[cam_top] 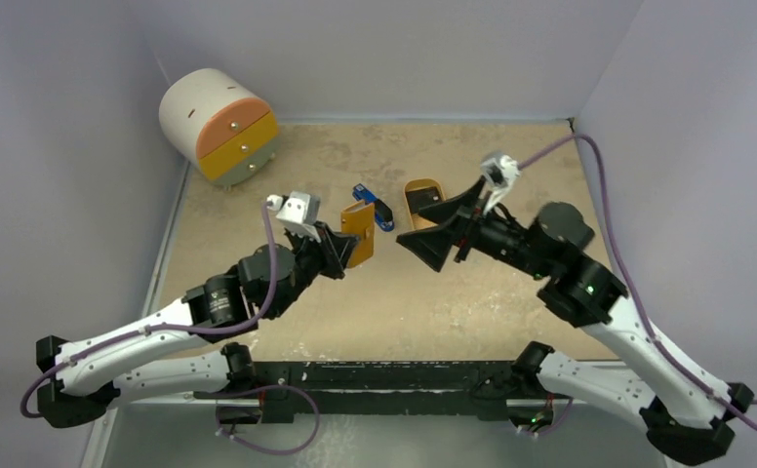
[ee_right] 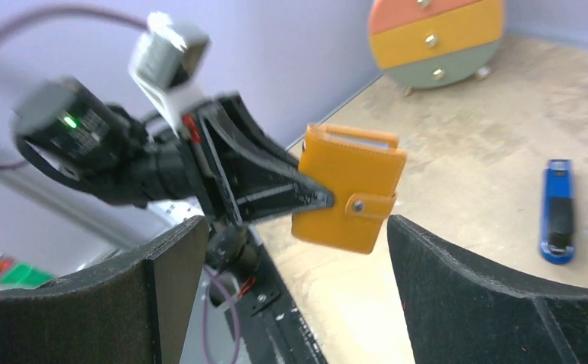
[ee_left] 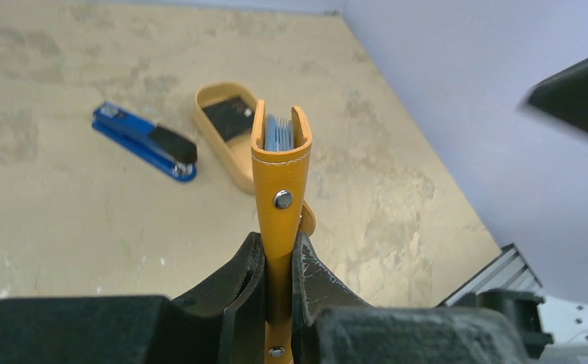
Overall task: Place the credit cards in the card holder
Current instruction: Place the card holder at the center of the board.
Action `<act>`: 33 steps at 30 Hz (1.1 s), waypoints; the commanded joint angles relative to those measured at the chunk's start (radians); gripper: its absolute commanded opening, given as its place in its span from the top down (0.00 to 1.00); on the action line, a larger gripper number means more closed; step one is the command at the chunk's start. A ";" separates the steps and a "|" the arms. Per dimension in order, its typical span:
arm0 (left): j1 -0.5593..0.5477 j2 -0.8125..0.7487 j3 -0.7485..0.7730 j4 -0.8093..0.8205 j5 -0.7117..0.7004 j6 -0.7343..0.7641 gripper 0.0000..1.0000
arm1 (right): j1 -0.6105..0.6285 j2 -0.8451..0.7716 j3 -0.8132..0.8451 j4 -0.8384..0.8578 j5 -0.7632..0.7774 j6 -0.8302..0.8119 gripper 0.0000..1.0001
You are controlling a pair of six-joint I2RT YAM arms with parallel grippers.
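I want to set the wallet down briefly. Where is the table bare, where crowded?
Bare: the near middle of the table; the far strip between drawer unit and stapler; the far right corner past the oval tray. Crowded: the middle, around stapler, tray and the left end effector gripping the card holder.

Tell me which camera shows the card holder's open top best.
Left wrist: the card holder is edge-on, open top and card edges inside visible. Right wrist shows its snap face; top external only a small orange shape.

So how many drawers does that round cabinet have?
3, stacked in the round cabinet: orange drawer on top, yellow drawer in the middle, green drawer at the bottom. None seem hidden.
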 commanded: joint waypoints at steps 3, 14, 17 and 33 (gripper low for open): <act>0.001 0.024 -0.251 0.197 0.142 -0.220 1.00 | -0.001 -0.108 -0.099 -0.059 0.368 0.019 0.11; 0.140 0.358 -0.436 0.620 0.505 -0.389 1.00 | -0.001 -0.091 -0.180 -0.126 0.414 0.102 0.13; 0.146 0.440 -0.445 0.672 0.497 -0.405 1.00 | -0.001 -0.122 -0.198 -0.143 0.413 0.111 0.13; 0.170 0.702 -0.403 0.503 0.397 -0.407 0.89 | -0.001 -0.183 -0.228 -0.213 0.422 0.141 0.13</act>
